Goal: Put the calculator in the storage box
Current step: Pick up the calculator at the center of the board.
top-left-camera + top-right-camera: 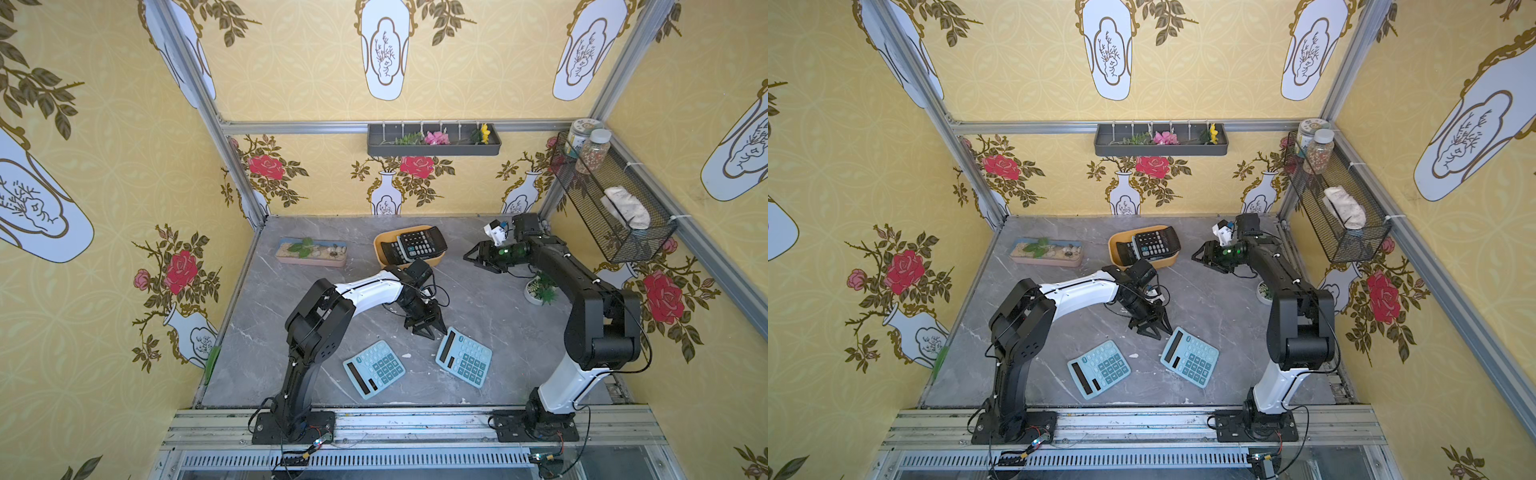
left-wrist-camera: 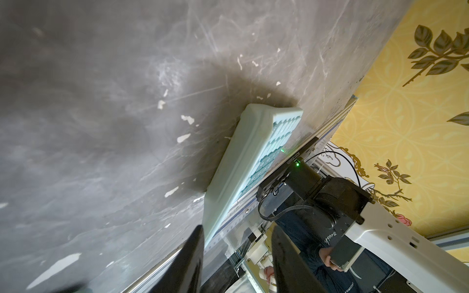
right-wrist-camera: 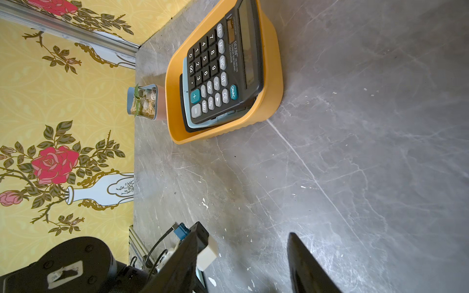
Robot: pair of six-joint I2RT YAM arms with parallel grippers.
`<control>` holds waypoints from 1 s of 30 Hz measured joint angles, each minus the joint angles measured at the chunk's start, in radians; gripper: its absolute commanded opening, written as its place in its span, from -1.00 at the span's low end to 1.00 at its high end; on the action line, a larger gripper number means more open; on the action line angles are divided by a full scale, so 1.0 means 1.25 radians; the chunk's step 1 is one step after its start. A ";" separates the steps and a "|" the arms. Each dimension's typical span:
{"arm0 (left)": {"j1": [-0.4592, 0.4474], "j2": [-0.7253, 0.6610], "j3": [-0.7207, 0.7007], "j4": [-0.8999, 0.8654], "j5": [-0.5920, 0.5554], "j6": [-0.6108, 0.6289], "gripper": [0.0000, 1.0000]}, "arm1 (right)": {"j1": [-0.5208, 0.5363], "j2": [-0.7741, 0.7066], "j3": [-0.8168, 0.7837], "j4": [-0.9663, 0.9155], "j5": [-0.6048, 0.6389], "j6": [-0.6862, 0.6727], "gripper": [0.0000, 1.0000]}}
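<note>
The orange storage box (image 1: 380,251) (image 1: 1113,249) (image 3: 274,76) stands at the back middle of the table, with black calculators (image 1: 419,243) (image 3: 223,71) stacked in it. Two light blue calculators lie flat near the front: one (image 1: 374,369) on the left, one (image 1: 464,356) (image 1: 1190,356) on the right. My left gripper (image 1: 430,328) (image 2: 238,243) is open, low at the far corner of the right blue calculator (image 2: 238,165), whose near end sits just inside one finger (image 2: 187,258). My right gripper (image 1: 478,257) (image 3: 243,248) hangs open and empty, right of the box.
A pink-and-blue pebble planter tray (image 1: 311,250) lies left of the box. A small potted plant (image 1: 540,291) sits under my right arm. A black wire basket (image 1: 615,199) with jars hangs on the right wall, and a grey shelf (image 1: 432,139) on the back wall.
</note>
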 measured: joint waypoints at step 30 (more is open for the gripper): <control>-0.036 0.053 0.012 0.002 -0.001 0.011 -0.48 | -0.002 -0.012 -0.030 0.002 -0.004 -0.004 0.10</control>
